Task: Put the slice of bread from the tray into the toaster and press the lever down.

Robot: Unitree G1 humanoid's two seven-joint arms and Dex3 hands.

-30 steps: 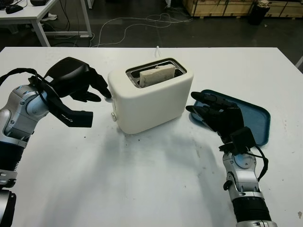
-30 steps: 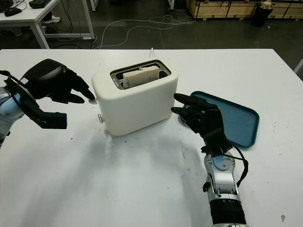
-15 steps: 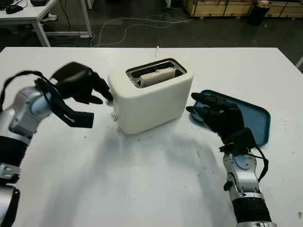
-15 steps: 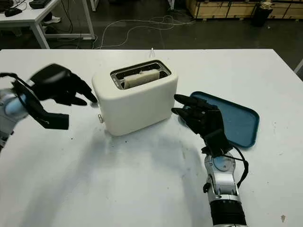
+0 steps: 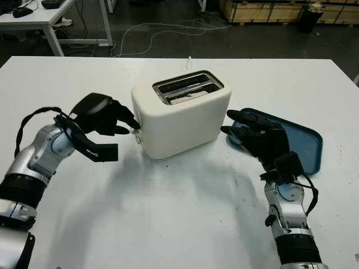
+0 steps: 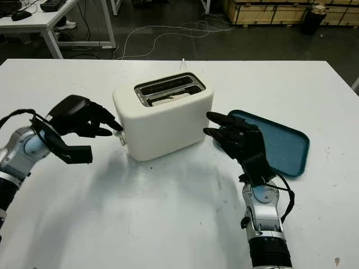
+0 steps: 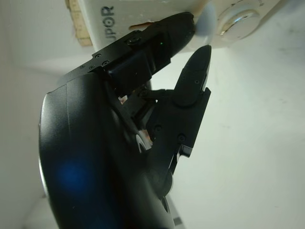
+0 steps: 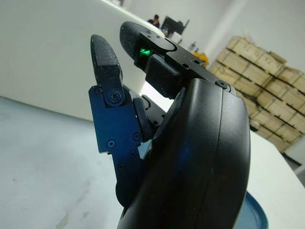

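Since 1 s ago, my left hand [image 5: 106, 116] at centre-left has pushed the lever [image 5: 136, 131] down; the bread [image 5: 188, 95] has sunk into the toaster [image 5: 182, 115]. Fingers curled, grasping nothing. Right hand [image 5: 259, 137] open above the tray [image 5: 305, 147]. An early release might unlatch it.

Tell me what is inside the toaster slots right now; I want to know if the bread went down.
In the toaster, a pale top edge of the bread shows low in the near slot. The rest of it is hidden by the walls. The left hand is at the lever end.
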